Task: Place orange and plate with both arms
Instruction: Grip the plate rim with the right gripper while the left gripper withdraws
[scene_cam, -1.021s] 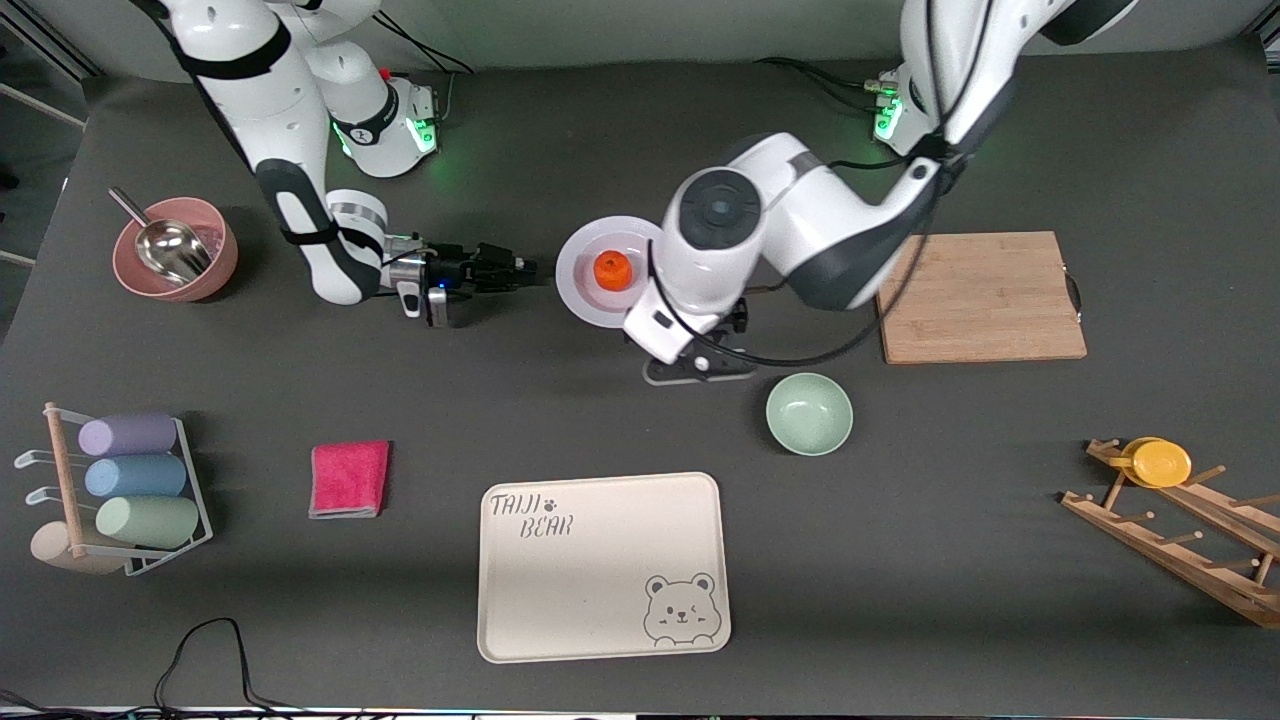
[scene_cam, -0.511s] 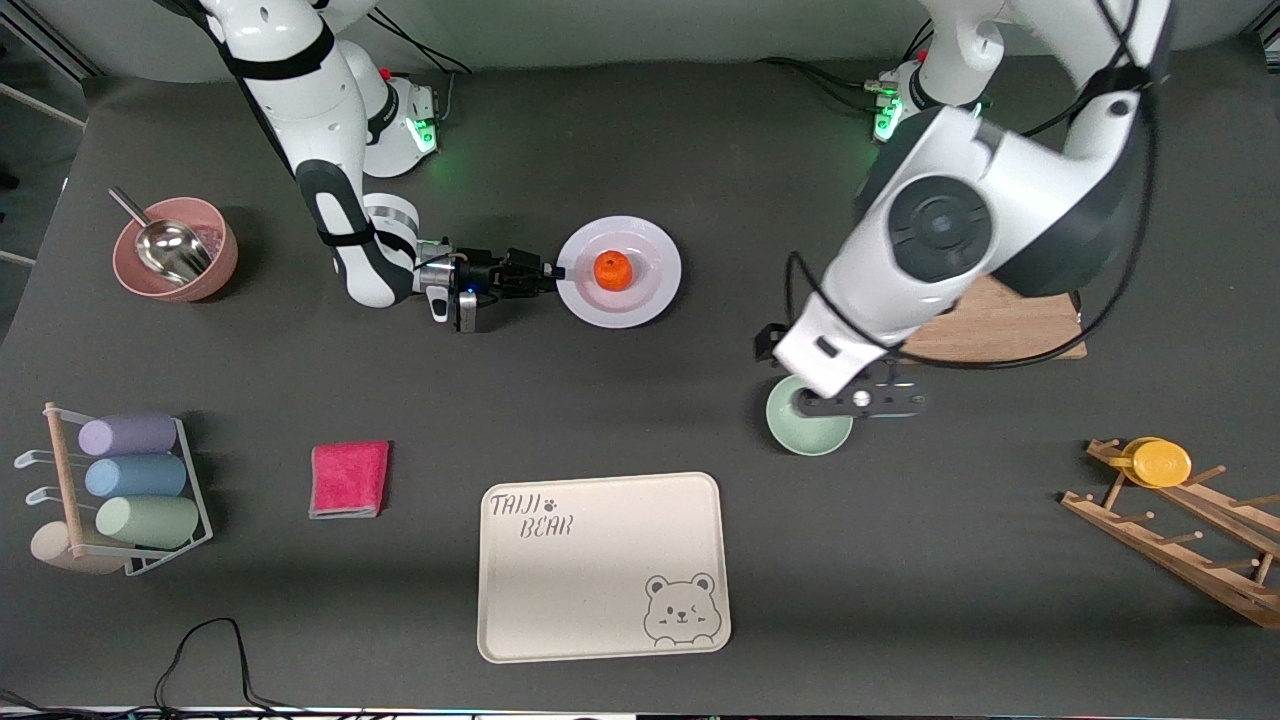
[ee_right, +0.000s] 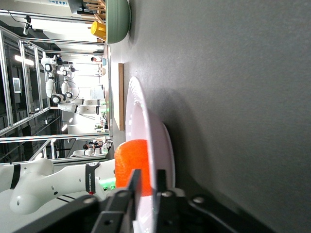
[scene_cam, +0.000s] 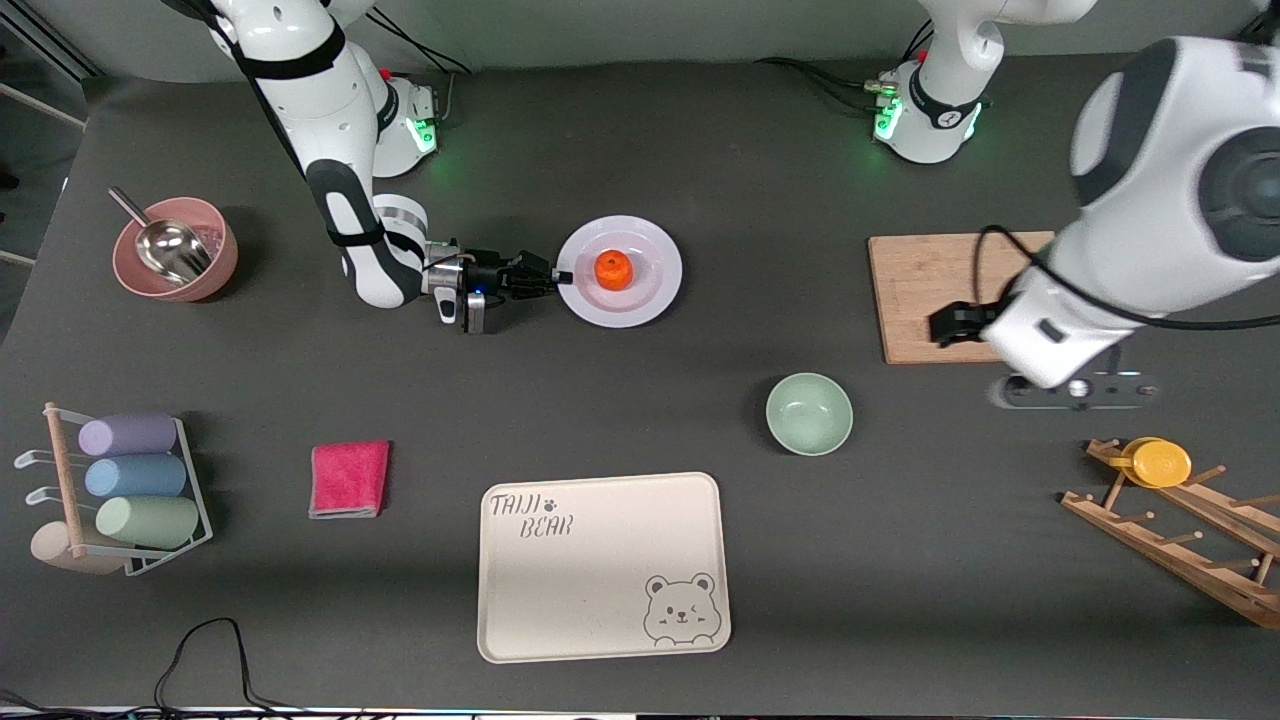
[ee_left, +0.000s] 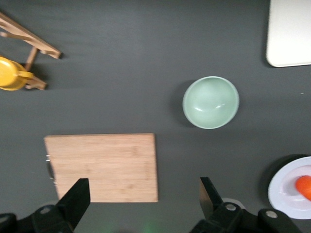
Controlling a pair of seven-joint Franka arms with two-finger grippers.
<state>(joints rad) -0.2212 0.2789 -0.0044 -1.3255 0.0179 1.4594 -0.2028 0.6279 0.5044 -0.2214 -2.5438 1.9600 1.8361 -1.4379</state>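
Observation:
The orange sits on the pale plate in the middle of the table. My right gripper lies low at the plate's rim on the right arm's side. In the right wrist view its fingers straddle the plate's rim with a narrow gap, one above and one below, and the orange shows just past them. My left gripper is up in the air by the cutting board, open wide and empty. The left wrist view shows the plate and the orange at its edge.
A mint-green bowl stands nearer the front camera than the plate, and the cream bear tray nearer still. A pink cloth, a cup rack, a pink bowl with a scoop and a wooden rack with a yellow mug stand around.
My left arm has swung up and away from the plate, past the green bowl, to the cutting board. My right gripper has slid forward until its fingers reach the plate's rim.

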